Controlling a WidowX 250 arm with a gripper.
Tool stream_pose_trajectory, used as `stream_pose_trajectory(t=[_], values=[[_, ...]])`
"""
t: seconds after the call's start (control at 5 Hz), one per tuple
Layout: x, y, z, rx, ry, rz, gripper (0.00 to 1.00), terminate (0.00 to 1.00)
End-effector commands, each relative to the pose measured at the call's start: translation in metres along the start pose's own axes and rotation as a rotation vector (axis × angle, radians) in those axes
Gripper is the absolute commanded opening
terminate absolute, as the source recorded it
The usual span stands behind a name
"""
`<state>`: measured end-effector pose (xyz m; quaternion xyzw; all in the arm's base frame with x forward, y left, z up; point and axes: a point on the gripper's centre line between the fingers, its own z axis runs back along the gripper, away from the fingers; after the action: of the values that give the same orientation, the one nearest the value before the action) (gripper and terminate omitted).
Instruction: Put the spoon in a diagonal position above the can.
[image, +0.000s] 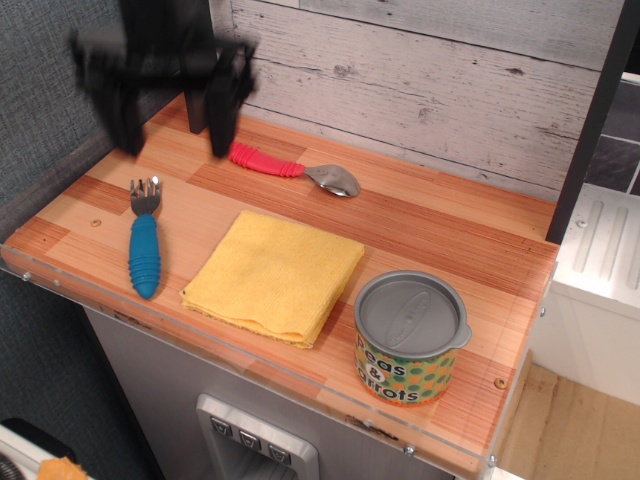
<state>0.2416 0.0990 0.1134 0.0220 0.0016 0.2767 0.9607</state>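
Note:
The fork (145, 243), with a ribbed blue handle and a short tined metal head, lies flat near the table's left front, head pointing away. The can (410, 337), with a grey lid and a green dotted "peas & carrots" label, stands upright at the front right. My gripper (173, 135) is black and motion-blurred. It hangs open and empty above the table's back left, just beyond the fork's head, fingers (222, 110) spread wide.
A folded yellow cloth (275, 274) lies between fork and can. A red-handled metal spoon (290, 167) lies behind it near the white plank wall. A black post (590, 120) stands at the right. The wooden table (450, 230) has a clear plastic front lip.

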Motion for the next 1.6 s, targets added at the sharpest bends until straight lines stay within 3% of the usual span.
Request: stream_pose_trajectory(t=[0.0, 0.4, 1.2, 1.4], values=[[0.018, 0.026, -0.032, -0.057, -0.097, 0.177, 1.00, 0.00], [0.031, 0.037, -0.066, -0.021, -0.151, 0.274, 1.00, 0.00], [0.038, 0.044, -0.101, -0.026, -0.125, 0.319, 1.00, 0.00], [0.037, 0.044, -0.099, -0.029, -0.143, 0.303, 0.00, 0.00]])
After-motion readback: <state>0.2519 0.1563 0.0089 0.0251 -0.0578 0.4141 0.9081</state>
